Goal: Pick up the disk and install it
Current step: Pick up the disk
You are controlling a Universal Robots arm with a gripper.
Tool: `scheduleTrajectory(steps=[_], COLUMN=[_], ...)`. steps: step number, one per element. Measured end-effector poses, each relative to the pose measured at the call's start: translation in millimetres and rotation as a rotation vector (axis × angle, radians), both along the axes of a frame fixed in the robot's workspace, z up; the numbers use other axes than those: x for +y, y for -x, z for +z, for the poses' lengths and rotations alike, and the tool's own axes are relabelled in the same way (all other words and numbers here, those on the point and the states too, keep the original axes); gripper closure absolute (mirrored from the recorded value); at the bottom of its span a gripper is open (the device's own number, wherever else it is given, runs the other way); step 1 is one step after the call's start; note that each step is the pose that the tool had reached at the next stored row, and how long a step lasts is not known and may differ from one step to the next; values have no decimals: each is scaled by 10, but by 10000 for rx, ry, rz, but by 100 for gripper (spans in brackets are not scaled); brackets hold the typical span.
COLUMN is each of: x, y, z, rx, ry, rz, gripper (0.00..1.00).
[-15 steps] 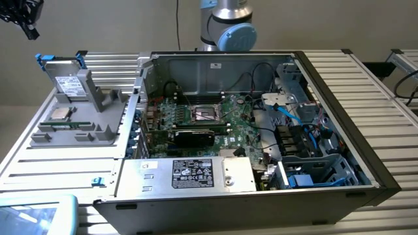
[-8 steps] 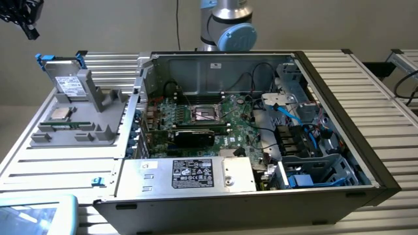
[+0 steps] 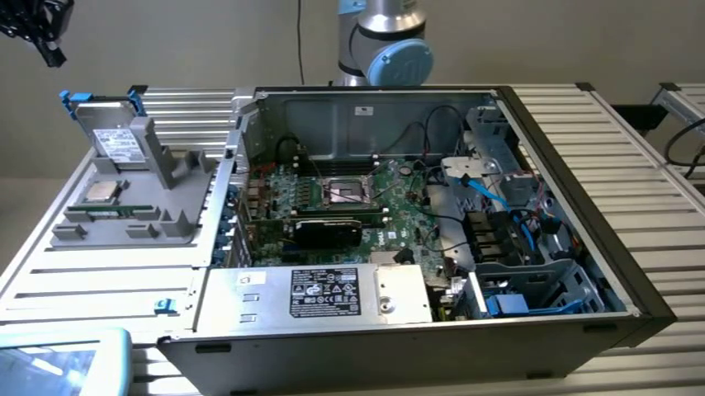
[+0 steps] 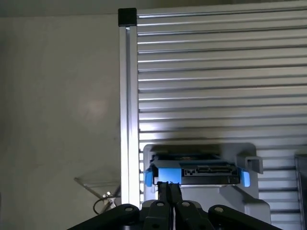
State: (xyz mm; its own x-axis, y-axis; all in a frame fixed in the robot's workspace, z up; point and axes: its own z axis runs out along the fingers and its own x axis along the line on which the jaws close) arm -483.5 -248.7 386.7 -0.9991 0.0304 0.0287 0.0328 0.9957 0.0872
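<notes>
The disk (image 3: 114, 136) stands on edge in a grey holder (image 3: 165, 169), high on the exterior view's left, not yet picked up. The gripper (image 3: 51, 51) hovers above it, fingers (image 4: 164, 191) pressed together and empty. A grasp likely calls for spreading them over its edge. A processor chip (image 3: 102, 191) lies near; nothing blocks the way.

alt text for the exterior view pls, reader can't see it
An open grey metal computer case lies on a slatted aluminium table, its green motherboard exposed. At the exterior view's left, a silver-grey hard drive in a bright blue plastic frame stands on end in a grey holder; the black end effector hangs above.
</notes>
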Motion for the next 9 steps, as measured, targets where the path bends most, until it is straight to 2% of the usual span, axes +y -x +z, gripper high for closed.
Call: scheduleTrajectory(steps=[9], x=[0], y=[0], z=[1], rx=[1], ry=[1], rz=[1635], gripper=[89])
